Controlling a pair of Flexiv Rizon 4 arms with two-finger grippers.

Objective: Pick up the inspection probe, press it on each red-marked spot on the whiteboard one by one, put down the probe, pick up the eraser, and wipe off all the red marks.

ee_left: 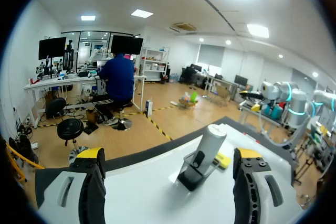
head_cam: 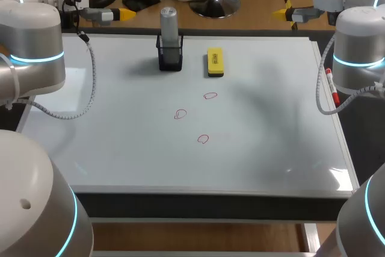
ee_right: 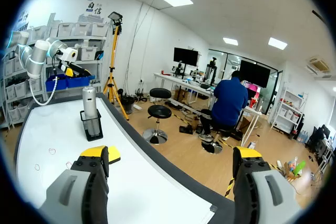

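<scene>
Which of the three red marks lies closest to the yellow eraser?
The rearmost red mark, just in front of the eraser; the other two lie farther forward.

Red marker [head_cam: 332, 88], black holder [head_cam: 170, 60]

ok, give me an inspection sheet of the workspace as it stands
Surface: whiteboard, three red marks near its middle, unwiped.
Job's things: probe upright in a black holder; yellow eraser flat beside it, apart.
Clutter: red marker at the whiteboard's right edge.
Grippers: left gripper and right gripper both open, empty.
Cables: grey cable from the left arm hangs over the whiteboard's left part.
Surroundings: nothing seen.
</scene>
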